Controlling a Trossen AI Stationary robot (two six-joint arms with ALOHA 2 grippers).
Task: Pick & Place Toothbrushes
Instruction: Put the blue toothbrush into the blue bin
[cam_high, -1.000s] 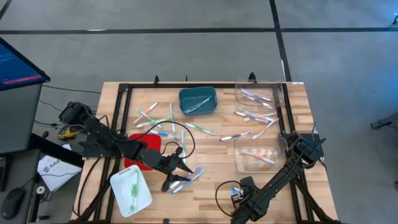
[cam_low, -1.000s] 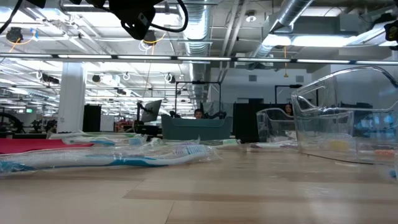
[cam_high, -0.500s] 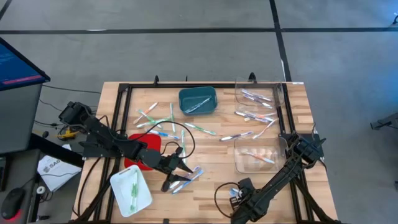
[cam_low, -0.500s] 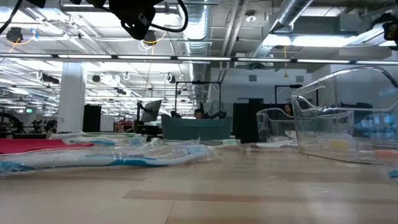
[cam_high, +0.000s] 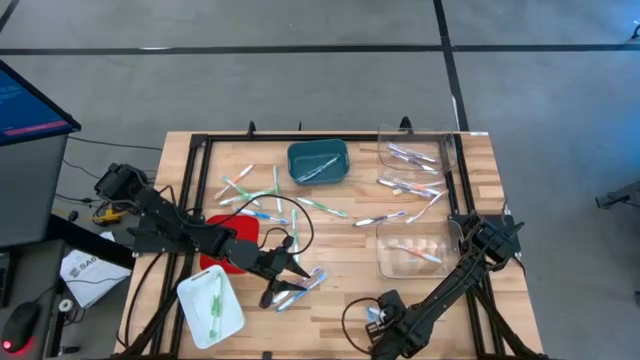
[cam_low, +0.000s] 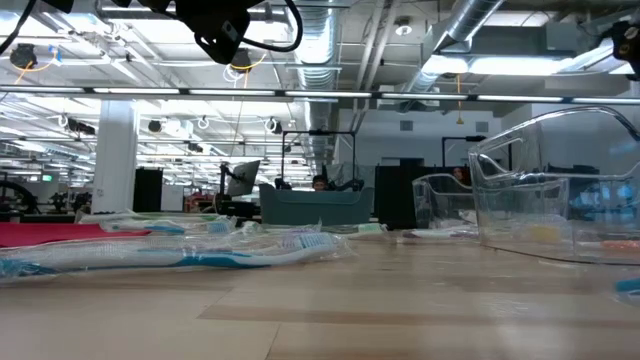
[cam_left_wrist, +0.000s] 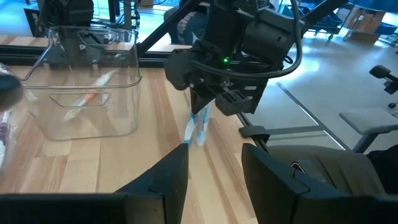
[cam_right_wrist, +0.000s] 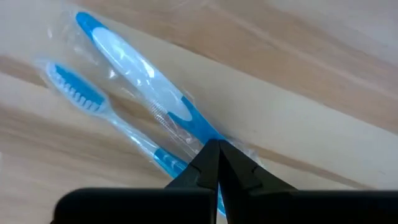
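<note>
Right gripper (cam_high: 377, 316) has shifted slightly leftward, dragging wrapped blue toothbrushes (cam_right_wrist: 134, 106).
Its fingers pinch the wrapper; left gripper (cam_high: 290, 283) fingers parted, empty.

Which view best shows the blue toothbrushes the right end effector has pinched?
Right wrist view: the blue toothbrushes fill it, wrapped in clear plastic. Left wrist view shows them small; high view only a speck; low view hardly anything.

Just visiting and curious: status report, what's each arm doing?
Right gripper shut on wrapped blue toothbrushes. Left gripper open, empty, above loose toothbrushes. Nothing blocking.
</note>
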